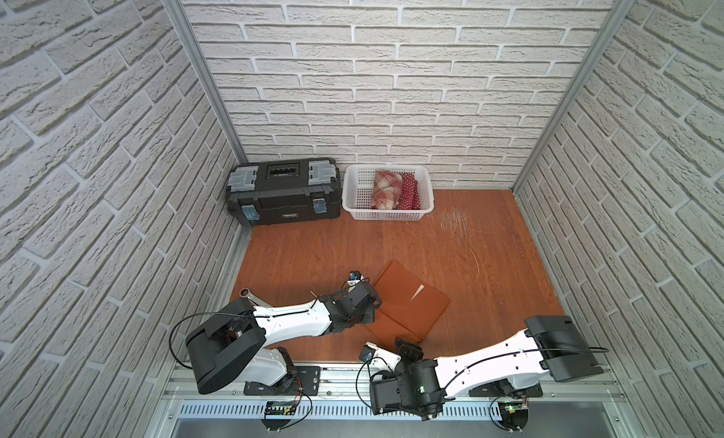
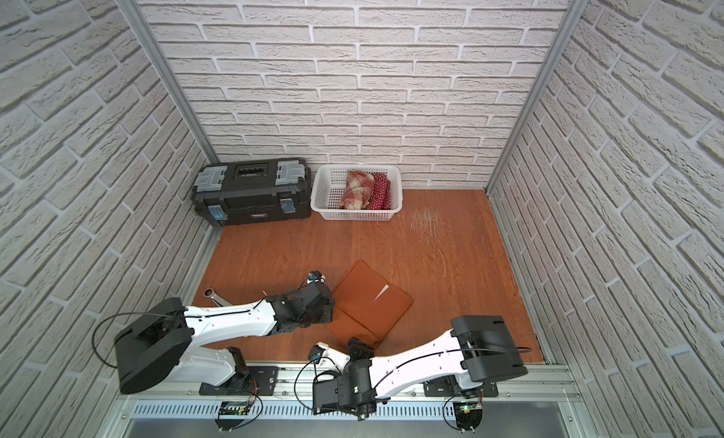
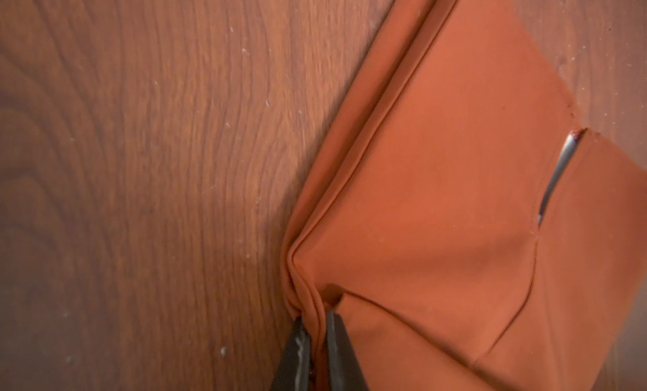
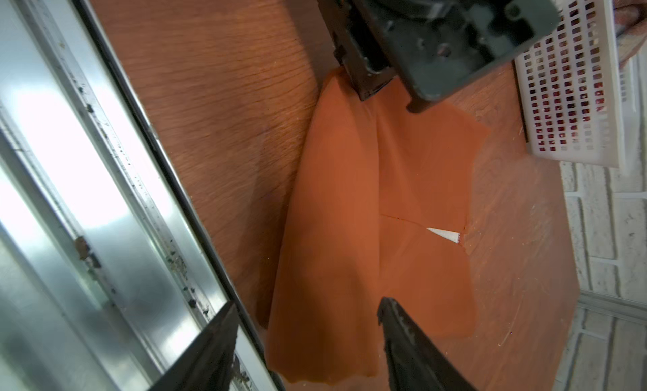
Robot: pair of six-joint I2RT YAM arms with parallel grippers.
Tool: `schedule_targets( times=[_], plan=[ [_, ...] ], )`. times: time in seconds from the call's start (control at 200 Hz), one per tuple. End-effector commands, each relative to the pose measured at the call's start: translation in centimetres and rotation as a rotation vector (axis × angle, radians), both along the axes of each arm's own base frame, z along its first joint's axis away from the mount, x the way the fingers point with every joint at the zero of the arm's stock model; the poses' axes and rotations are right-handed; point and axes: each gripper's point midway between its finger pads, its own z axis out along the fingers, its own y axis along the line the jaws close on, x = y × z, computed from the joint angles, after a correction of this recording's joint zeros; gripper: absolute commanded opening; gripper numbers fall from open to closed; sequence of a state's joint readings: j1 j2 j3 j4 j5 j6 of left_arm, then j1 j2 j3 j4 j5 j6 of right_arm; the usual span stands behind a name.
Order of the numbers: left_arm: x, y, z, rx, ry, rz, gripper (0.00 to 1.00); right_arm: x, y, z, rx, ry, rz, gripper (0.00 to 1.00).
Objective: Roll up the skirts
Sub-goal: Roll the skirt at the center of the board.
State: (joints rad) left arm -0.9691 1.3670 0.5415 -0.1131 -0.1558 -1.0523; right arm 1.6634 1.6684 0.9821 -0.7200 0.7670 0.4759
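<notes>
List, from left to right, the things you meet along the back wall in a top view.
First the black toolbox → plaid skirt → polka-dot skirt. Both skirts lie inside the white basket, which stands just right of the toolbox.

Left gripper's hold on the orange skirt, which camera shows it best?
Left wrist view: the left gripper pinches the orange skirt's bunched edge up close. Both top views hide the pinch under the arm; the right wrist view sees it from afar.
</notes>
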Motion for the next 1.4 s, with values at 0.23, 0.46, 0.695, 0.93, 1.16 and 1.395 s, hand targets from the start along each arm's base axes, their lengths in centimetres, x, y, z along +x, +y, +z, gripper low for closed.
schedule_targets(
  times=[0.23, 0.46, 0.695, 0.93, 1.16, 1.395],
  plan=[
    [-1.4, 1.5, -0.4, 0.044, 0.077, 0.005, 0.0, 3.7, -1.0, -2.4, -0.12, -0.156, -0.154, 0.74],
    [-2.0, 1.6, -0.4, 0.049, 0.105, -0.014, 0.0, 5.8, -2.5, -3.3, -0.275, -0.277, -0.257, 0.72],
    [-2.3, 1.3, -0.4, 0.046, 0.119, -0.035, 0.0, 6.9, -4.2, -4.1, -0.339, -0.258, -0.329, 0.46],
    [-1.9, 1.9, 0.9, -0.009, 0.095, -0.008, 0.2, 6.9, -5.6, -5.3, -0.38, -0.158, -0.347, 0.1],
    [1.7, 6.4, 5.4, -0.097, -0.04, 0.162, 0.98, 5.8, -3.8, -6.2, -0.317, -0.009, -0.291, 0.06],
    [2.2, 10.3, 8.9, -0.168, -0.15, 0.273, 0.98, 4.0, 0.1, -5.2, 0.024, 0.362, -0.219, 0.05]
  ],
)
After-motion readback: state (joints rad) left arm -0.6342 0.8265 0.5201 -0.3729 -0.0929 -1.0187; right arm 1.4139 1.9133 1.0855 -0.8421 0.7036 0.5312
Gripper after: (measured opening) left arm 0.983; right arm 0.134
